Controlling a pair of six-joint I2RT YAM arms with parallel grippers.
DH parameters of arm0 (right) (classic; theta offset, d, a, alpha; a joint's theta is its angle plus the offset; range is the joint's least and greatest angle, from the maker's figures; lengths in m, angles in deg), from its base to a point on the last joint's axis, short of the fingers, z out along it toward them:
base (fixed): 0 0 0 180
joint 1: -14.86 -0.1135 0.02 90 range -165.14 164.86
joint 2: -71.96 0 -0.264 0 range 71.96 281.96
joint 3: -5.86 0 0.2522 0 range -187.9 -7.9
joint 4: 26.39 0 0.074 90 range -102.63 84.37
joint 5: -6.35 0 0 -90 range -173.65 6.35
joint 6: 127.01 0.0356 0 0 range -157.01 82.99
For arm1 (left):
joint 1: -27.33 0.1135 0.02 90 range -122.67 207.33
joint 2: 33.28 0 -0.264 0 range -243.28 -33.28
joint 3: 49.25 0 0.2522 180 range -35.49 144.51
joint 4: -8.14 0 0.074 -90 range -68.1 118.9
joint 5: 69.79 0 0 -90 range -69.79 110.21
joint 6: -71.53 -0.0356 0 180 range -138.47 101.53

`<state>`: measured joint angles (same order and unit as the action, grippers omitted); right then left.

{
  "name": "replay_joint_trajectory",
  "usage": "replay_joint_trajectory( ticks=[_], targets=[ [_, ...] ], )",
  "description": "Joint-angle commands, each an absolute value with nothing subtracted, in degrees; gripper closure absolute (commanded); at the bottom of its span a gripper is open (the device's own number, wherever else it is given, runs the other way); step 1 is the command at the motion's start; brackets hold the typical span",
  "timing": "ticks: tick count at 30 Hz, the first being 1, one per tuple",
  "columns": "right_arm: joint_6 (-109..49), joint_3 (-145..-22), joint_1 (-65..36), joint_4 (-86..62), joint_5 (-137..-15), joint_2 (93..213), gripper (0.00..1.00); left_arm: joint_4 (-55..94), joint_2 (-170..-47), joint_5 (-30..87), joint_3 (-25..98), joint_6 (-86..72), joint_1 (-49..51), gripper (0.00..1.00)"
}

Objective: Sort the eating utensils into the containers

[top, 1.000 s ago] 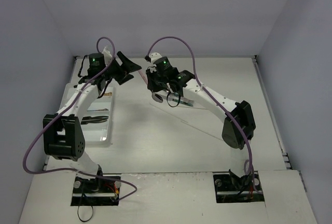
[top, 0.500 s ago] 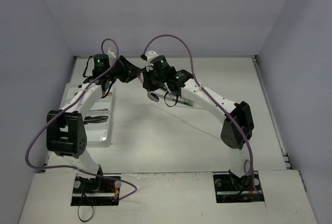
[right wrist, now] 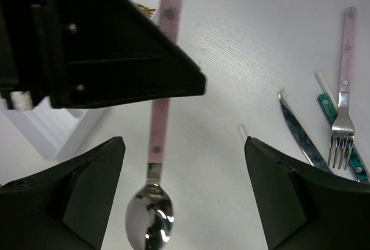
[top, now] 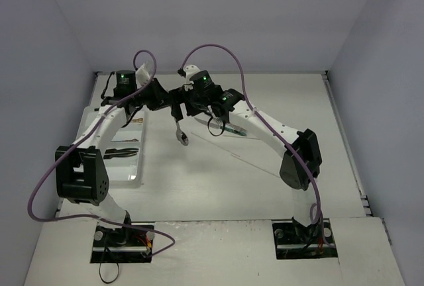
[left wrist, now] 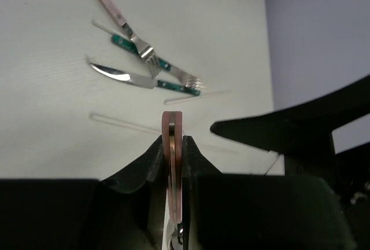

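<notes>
Clamping the spoon [right wrist: 155, 146] by its handle, the left gripper [left wrist: 172, 140] is taking over. The right gripper [right wrist: 183, 140] is now still opening, having released it. Traying is pending.

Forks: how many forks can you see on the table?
2. The pink-handled fork lies on the table, right of the held pink-handled spoon; its head crosses over the green-handled fork. Others may be hidden.

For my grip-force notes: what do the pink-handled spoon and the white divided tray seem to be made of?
Pink-handled silver spoon: the bowl looks like polished metal, as it mirrors its surroundings; the matte pink handle is probably plastic, with two rivets. White divided tray: probably plastic, smooth and thin-walled, though the look leaves this open.
</notes>
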<state>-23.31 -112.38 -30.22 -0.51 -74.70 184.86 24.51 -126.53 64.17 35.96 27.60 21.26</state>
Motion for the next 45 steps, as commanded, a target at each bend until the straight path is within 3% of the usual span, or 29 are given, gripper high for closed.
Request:
replay_joint_trajectory(
  ticks=[1,6,11,16,21,31,42,45],
  targets=[
    [-22.1,-112.0,-29.9,-3.7,-77.0,178.1,0.16,47.1,-119.8,67.2,47.3,-2.0,22.9,1.00],
    [-21.4,-105.0,-28.0,-3.7,-78.4,173.3,0.15,63.0,-119.7,68.7,54.7,-24.0,27.0,1.00],
    [-21.2,-98.7,-25.3,-3.7,-79.2,170.1,0.15,87.7,-123.6,63.6,67.7,-63.9,29.3,1.00],
    [-21.4,-95.7,-23.7,-3.7,-78.9,168.9,0.15,90.3,-125.8,54.5,67.5,-88.1,29.5,1.00],
    [-21.5,-94.7,-22.6,-3.7,-78.5,168.5,0.16,90.2,-129.9,52.7,67.8,-103.3,30.8,1.00],
    [-20.3,-93.4,-22.1,-3.6,-78.5,168.2,0.17,90.3,-143.2,53.5,76.3,-112.9,31.8,1.00],
    [-19.3,-91.9,-21.8,-3.3,-80.5,167.3,0.17,90.2,-150.2,49.6,74.6,-115.2,32.5,1.00],
    [-19.3,-92.0,-21.7,-3.2,-80.4,167.4,0.17,90.3,-151.9,48.4,75.0,-115.3,32.8,0.93]
  ],
)
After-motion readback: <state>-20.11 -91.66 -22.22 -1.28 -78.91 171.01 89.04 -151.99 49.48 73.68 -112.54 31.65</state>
